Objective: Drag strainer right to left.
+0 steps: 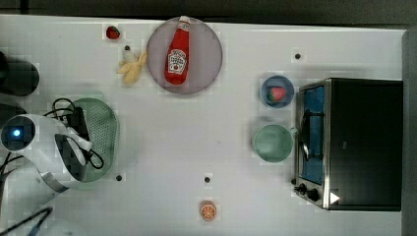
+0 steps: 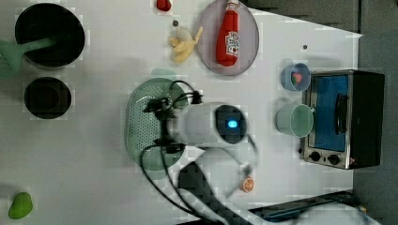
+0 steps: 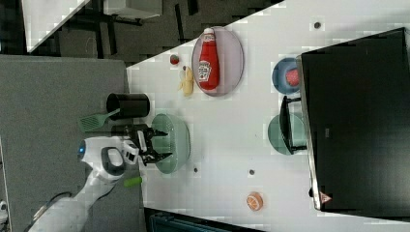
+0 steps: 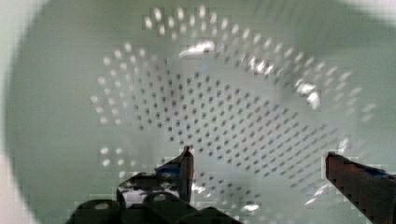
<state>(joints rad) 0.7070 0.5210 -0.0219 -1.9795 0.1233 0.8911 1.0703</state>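
Gripper [image 3: 163,143]: two dark fingers spread wide apart, holding nothing, poised over the strainer's bowl; in the wrist view [image 4: 259,161] the perforated floor lies between them.
Strainer [image 1: 104,129]: pale sage-green oval, near the table's left end in the top view, partly under the white arm [image 1: 49,147].
Plate [image 1: 206,69]: round, grey-pink, by the table's top edge in the top view, a ketchup bottle [image 1: 178,53] lying on it.
Toaster oven [image 1: 361,142]: at the table's right end in the top view, well apart from the strainer.
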